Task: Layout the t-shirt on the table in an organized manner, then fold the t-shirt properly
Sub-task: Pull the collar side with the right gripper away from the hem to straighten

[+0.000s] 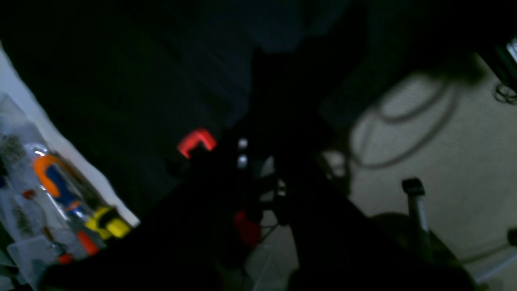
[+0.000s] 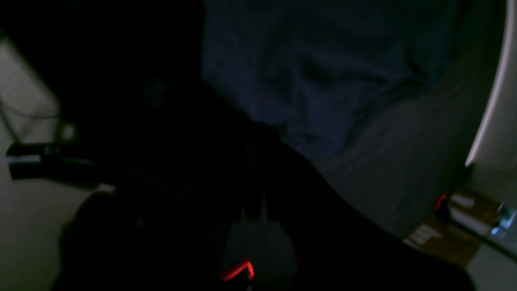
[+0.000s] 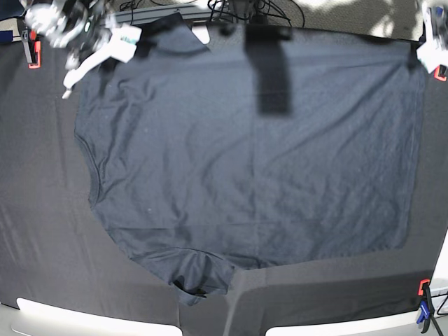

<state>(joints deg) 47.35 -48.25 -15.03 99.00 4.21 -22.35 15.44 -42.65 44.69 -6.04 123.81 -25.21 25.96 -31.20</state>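
Layout step: t-shirt [image 3: 245,161] spread on counter [image 3: 42,231], near sleeve bunched. Both grippers pressed together, pinching far corners. Next: release, smooth, start fold.

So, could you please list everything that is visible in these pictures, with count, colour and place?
t-shirt: one, dark slate-blue, spread over the middle of the table, one sleeve at the near edge.
table: one, covered in black creased cloth, pale rim at the near edge.
clamps: three seen in the base view, red, one with a blue handle, at the near right, far right and far left edges.
cables: several, dark, beyond the far edge.
right gripper: one, white, blurred, shut, at the shirt's far left corner.
left gripper: one, white, shut, at the far right corner.
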